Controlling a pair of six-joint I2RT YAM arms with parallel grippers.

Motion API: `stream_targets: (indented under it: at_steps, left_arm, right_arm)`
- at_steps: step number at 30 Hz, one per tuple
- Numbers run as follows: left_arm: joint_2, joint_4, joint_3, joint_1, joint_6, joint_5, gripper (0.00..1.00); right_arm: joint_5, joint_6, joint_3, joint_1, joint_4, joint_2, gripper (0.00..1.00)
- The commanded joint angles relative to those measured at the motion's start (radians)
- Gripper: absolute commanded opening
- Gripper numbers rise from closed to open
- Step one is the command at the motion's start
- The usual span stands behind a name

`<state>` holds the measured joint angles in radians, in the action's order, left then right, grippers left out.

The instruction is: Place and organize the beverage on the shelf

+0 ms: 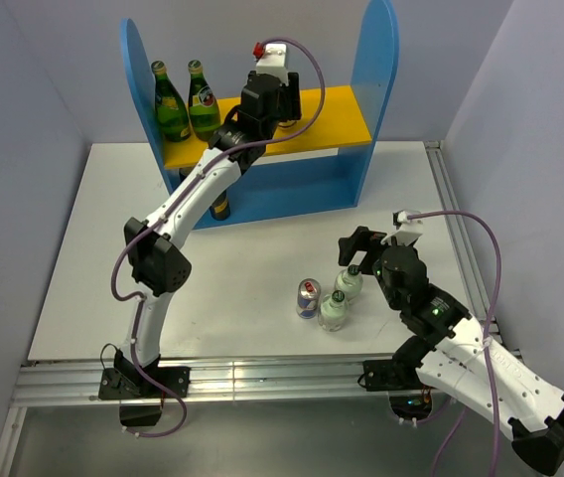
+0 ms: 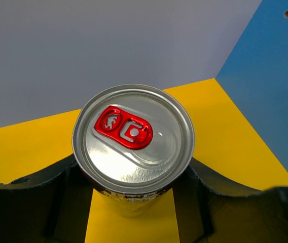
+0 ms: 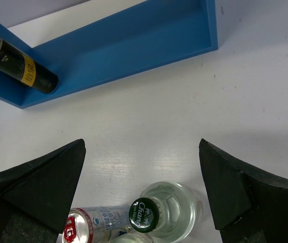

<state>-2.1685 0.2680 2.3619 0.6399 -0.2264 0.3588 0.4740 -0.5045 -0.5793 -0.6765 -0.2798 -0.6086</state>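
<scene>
Yellow shelf board [image 2: 225, 147] placement in hand: grips red-tabbed can [image 2: 133, 134] between left gripper [image 2: 134, 202] fingers just above it, probably needs lowering then release; holds right gripper [image 3: 141, 187] spread wide over clear bottle [image 3: 170, 211].

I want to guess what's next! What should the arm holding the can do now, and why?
Probably ease the can down onto the yellow board before letting go: the left tool is shut on it, directly over a bare stretch of that board.
</scene>
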Motion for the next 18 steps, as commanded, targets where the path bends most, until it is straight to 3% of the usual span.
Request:
stream_targets:
  at_steps: [1,4,5,10,18]
  left_arm:
    - [0.041,-0.096,0.062,0.001,0.009,-0.032,0.12]
    - [0.061,-0.110,0.030,0.001,0.025,-0.049,0.31]
    - [0.067,-0.107,0.027,0.001,0.036,-0.050,0.44]
    - [0.084,-0.098,0.004,0.003,0.065,-0.041,0.71]
    - [0.121,-0.104,-0.070,0.014,0.085,-0.012,0.83]
  right_arm:
    - [-0.008,-0.006,0.010,-0.005,0.036,0.020,1.00]
    - [-0.011,-0.009,0.013,-0.005,0.037,0.018,1.00]
    - [-0.012,-0.009,0.012,-0.006,0.039,0.017,1.00]
    - [-0.012,-0.011,0.013,-0.005,0.041,0.013,1.00]
    - [-0.011,-0.011,0.012,-0.005,0.042,0.012,1.00]
